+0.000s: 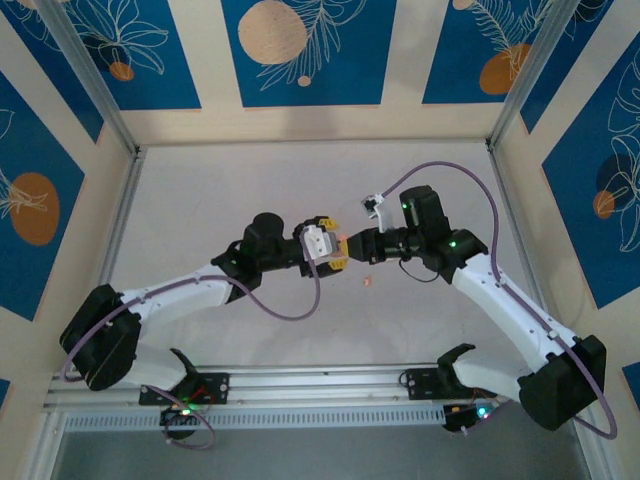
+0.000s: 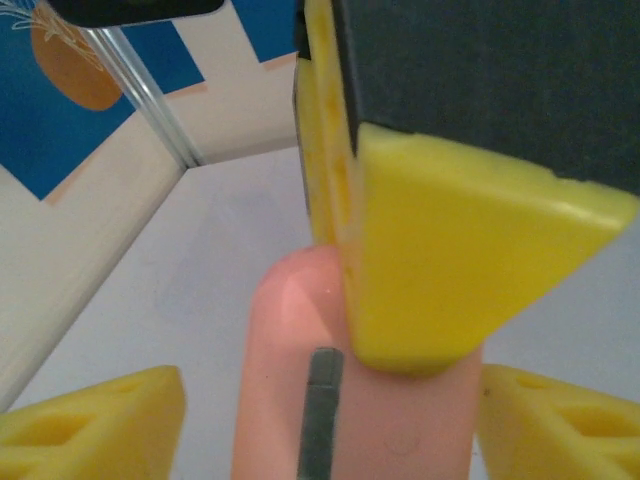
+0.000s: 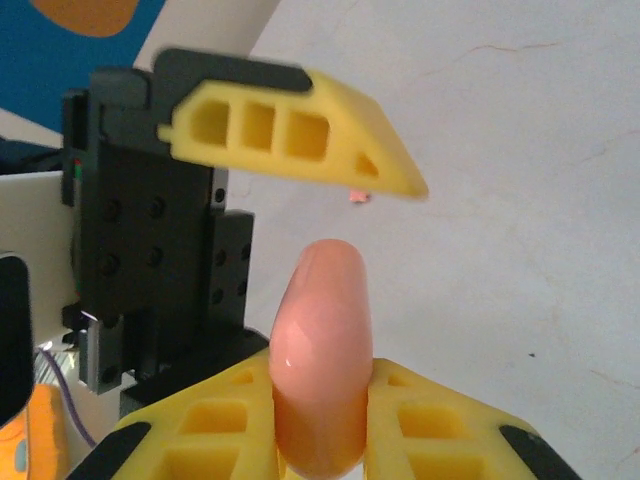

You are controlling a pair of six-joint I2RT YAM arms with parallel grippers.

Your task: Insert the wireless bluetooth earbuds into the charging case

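One charging case; one earbud on table.

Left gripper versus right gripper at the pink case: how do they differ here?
The left gripper stands open, its fingers spread wider than the charging case; the right gripper is shut on it. In the top view the left gripper reaches in from the left, the right gripper from the right. Both have yellow fingers and face each other.
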